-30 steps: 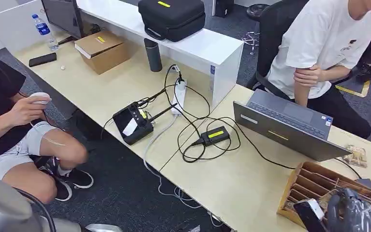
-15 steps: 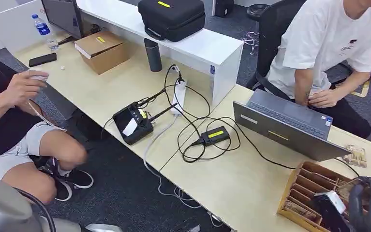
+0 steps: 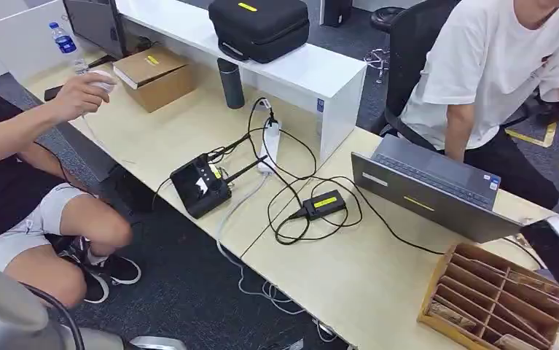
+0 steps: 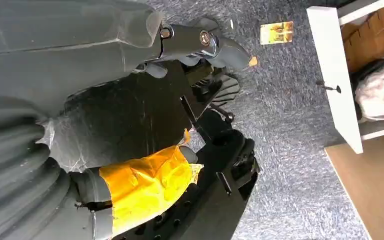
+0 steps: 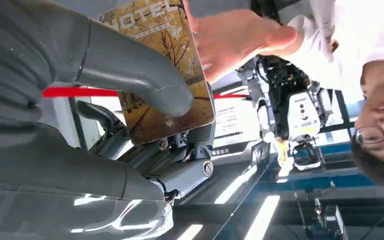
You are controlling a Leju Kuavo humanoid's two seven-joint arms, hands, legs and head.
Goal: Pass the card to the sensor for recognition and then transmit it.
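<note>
In the right wrist view a brown and gold card point(image 5: 179, 40) printed HOTEL is pinched under the thick grey thumb of my right hand point(image 5: 79, 150). A person's open hand point(image 5: 240, 35) is right beside the card's far edge; I cannot tell whether it touches. In the head view my right hand point(image 3: 557, 255) is raised at the far right edge, above the wooden card rack point(image 3: 480, 292). A small black box with a yellow label point(image 3: 323, 203) lies among cables mid-table. My left hand point(image 4: 200, 75) hangs over the floor, holding nothing, thumb apart from the fingers.
An open grey laptop point(image 3: 433, 186) stands between the person in white point(image 3: 495, 65) and the rack. A black handheld device point(image 3: 200, 186), a power strip point(image 3: 269, 142) and cables lie mid-table. Another person point(image 3: 14, 146) sits at the left, arm raised to the left of a cardboard box point(image 3: 152, 73).
My right hand rose from the wooden rack up and to the right with the card. The person in white stretched a hand toward it. The left person raised an arm over the table.
</note>
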